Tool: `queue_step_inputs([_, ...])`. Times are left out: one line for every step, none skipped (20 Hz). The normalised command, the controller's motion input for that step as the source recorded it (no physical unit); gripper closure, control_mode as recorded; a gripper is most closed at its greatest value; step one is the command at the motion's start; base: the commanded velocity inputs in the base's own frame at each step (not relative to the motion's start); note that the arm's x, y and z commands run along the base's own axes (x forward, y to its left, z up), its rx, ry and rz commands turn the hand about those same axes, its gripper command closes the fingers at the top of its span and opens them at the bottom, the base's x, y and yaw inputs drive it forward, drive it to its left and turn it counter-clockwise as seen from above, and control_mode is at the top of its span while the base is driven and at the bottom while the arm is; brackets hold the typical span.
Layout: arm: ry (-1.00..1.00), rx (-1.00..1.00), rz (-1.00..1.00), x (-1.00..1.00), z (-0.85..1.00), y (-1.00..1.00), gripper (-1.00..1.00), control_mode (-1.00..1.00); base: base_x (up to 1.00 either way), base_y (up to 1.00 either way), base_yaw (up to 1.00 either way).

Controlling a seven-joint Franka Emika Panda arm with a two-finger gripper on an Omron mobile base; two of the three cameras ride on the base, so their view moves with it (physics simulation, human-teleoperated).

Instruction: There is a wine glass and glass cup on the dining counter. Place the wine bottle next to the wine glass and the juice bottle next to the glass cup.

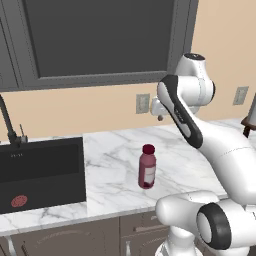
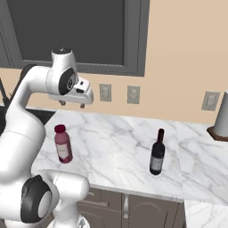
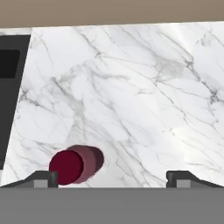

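The juice bottle [image 3: 75, 165] stands upright on the marble wall counter [image 1: 115, 150], seen from above in the hand view as a dark red cap over a maroon body. It sits below the fingers, close inside one fingertip [image 3: 43, 178] and well apart from the other, so it is off-centre between them. The gripper [image 2: 72, 103] hangs well above it with its fingers spread wide and nothing between them.

The wine bottle [image 2: 156, 153] stands upright farther along the same counter, well off to the side of the fingers and clear of them. A black sink [image 1: 42, 172] lies on the other side of the juice bottle, its edge just beyond the near fingertip in the hand view. The dining counter, the wine glass and the glass cup are not to be seen from here, so neither bottle looks delivered yet.

The main risk, as I judge it, is the off-centre line-up: a straight descent could bring the near finger down on the cap or shoulder and tip the squat bottle over, perhaps towards the sink. A grip taken too high on the cap could also let the bottle swing or slip once lifted. Centring first would reduce both.
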Motion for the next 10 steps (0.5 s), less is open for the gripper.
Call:
queue_step_inputs([-0.07,-0.05,-0.11,0.03,-0.03,0.47,-1.00,-1.00,0.00,0.00,0.00])
queue_step_inputs([-0.05,-0.05,-0.10,0.03,-0.03,0.47,-1.00,-1.00,0.00,0.00,0.00])
queue_step_inputs([-0.02,-0.05,-0.09,0.03,-0.06,0.48,-1.00,-1.00,0.00,0.00,0.00])
queue_step_inputs([-0.01,-0.03,-0.09,0.02,-0.06,0.48,-1.00,-1.00,0.00,0.00,0.00])
queue_step_inputs([0.00,-0.02,-0.10,0.03,-0.06,0.49,-1.00,-1.00,0.00,0.00,0.00])
queue_step_inputs([0.00,-0.02,-0.10,0.03,-0.08,0.50,-1.00,-1.00,0.00,0.00,0.00])
queue_step_inputs([0.00,-0.02,-0.09,0.02,-0.09,0.49,-1.00,-1.00,0.00,0.00,0.00])
queue_step_inputs([0.00,-0.02,-0.08,0.01,-0.08,0.47,-1.00,-1.00,0.00,0.00,0.00])
queue_step_inputs([0.00,-0.02,-0.04,0.00,-0.08,0.42,-1.00,-1.00,0.00,0.00,0.00])
queue_step_inputs([0.00,0.00,0.00,-0.01,-0.04,0.32,-1.00,-1.00,0.00,0.00,0.00])
